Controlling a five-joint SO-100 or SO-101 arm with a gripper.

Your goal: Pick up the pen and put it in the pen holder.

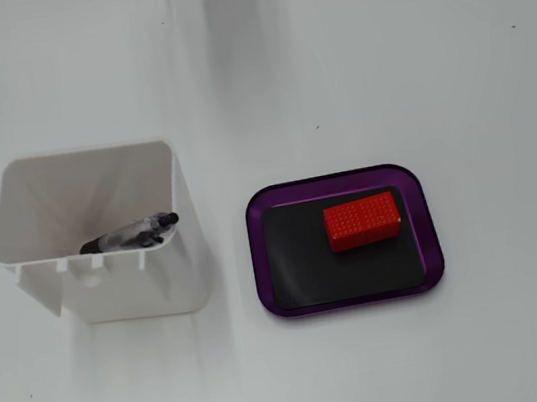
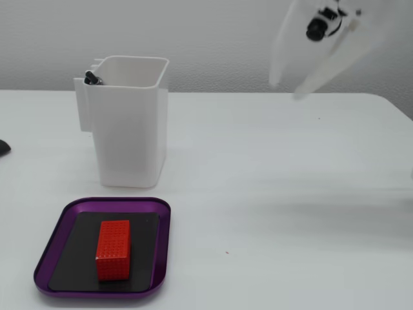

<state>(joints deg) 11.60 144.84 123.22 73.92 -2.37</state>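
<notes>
My gripper (image 2: 303,81) is white and blurred, with a black round part above it. The holder (image 1: 102,236) is plain white. The pen (image 1: 132,233) inside the holder has a clear barrel and black ends. Beside the holder, the tray (image 1: 353,294) has a glossy purple rim and a black matte inlay. The block (image 1: 362,220) on the tray is bright red with a fine dotted grid pattern. The table (image 1: 429,56) is plain white.

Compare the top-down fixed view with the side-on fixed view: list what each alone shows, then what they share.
Top-down only: the pen lying inside the pen holder, nearly its full length visible. Side-on only: the blurred arm with its end effector at upper right, and a dark object at the left edge. Shared: holder, purple tray, red block.
</notes>
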